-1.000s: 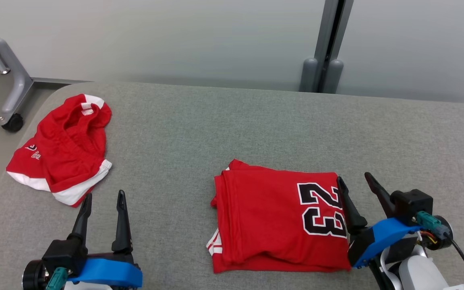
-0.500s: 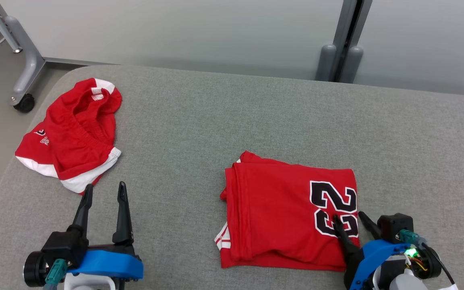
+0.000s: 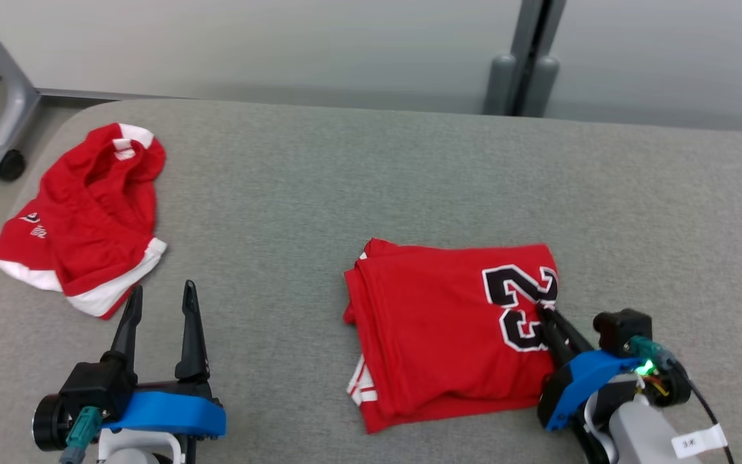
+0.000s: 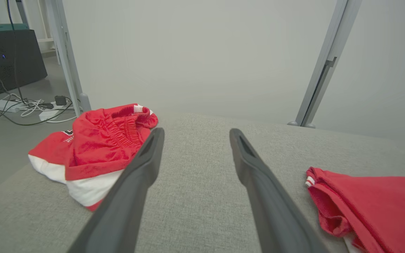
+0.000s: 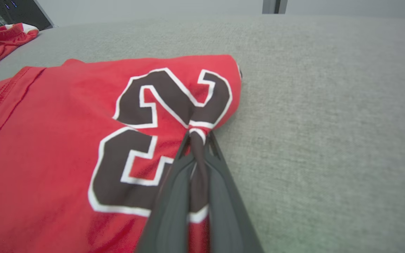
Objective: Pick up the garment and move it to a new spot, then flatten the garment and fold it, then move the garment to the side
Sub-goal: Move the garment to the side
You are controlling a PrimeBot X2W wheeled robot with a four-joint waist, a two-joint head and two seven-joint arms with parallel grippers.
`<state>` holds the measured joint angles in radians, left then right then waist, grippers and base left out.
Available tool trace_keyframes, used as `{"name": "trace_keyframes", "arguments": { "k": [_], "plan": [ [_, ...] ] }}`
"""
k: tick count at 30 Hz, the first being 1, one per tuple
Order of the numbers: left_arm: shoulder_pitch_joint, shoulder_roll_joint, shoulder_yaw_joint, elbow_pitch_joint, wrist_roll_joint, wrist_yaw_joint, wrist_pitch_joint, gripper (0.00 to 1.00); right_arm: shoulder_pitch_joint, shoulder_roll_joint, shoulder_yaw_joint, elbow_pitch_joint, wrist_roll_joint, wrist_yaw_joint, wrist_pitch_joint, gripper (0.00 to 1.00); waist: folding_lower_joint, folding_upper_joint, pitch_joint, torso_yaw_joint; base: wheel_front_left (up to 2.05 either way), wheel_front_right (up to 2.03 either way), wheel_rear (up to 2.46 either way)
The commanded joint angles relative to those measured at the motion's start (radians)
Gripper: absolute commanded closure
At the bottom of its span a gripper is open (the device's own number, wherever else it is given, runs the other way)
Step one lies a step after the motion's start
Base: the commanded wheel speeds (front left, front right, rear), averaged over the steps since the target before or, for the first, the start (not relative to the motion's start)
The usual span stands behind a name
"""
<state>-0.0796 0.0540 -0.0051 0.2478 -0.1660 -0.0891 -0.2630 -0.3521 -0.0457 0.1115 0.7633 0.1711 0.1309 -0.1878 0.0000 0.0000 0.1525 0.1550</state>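
The garment (image 3: 448, 328) is a folded red jersey with a black "23", lying on the grey table (image 3: 371, 187) right of centre. My right gripper (image 3: 543, 310) is shut on the jersey's right edge, over the number. In the right wrist view its fingers (image 5: 174, 196) pinch a bunched fold of the garment (image 5: 47, 140) between them. My left gripper (image 3: 158, 296) stands open at the lower left, above bare table, with nothing between its fingers (image 4: 142, 168). The jersey's left edge (image 4: 364, 207) shows in the left wrist view.
A crumpled pair of red and white shorts (image 3: 81, 212) lies at the table's far left, near the rounded corner. Behind the table stand a metal post (image 3: 522, 58) and a wheeled frame leg (image 3: 4, 129). Cables (image 4: 30, 105) lie on the floor.
My right gripper came down onto the jersey's right edge and shut on the fabric, bunching it at the number. The head camera shifted. The left gripper stayed open.
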Motion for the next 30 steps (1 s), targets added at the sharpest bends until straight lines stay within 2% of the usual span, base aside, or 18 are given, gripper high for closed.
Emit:
{"name": "trace_keyframes", "arguments": {
  "k": [1,11,18,26,30],
  "plan": [
    [-0.019,-0.002,0.006,-0.008,-0.002,-0.006,-0.002,0.00,-0.029,-0.010,-0.025,0.001,-0.024,0.000,-0.013,1.00,0.0000,0.0000,0.006,-0.014,0.00,0.00,0.00],
    [-0.075,-0.002,-0.006,-0.050,-0.004,-0.015,-0.002,0.00,-0.090,-0.085,-0.160,-0.089,-0.091,0.000,-0.026,1.00,0.0000,0.0000,0.100,-0.157,0.00,0.00,0.00],
    [-0.128,0.004,0.004,-0.076,0.010,-0.022,-0.002,0.00,-0.053,-0.099,-0.244,-0.197,-0.099,0.000,-0.023,1.00,0.0000,0.0000,0.166,-0.231,0.00,0.00,0.00],
    [-0.163,0.006,0.002,-0.097,0.018,-0.028,-0.002,0.00,-0.138,-0.124,-0.222,-0.293,-0.113,0.000,0.017,1.00,0.0000,0.0000,0.203,-0.237,0.00,0.00,0.00],
    [-0.184,0.014,-0.001,-0.116,0.017,-0.032,-0.002,0.00,-0.214,-0.182,-0.202,-0.331,-0.130,0.000,0.064,1.00,0.0000,0.0000,0.250,-0.227,0.00,0.00,0.00]
  ]
}}
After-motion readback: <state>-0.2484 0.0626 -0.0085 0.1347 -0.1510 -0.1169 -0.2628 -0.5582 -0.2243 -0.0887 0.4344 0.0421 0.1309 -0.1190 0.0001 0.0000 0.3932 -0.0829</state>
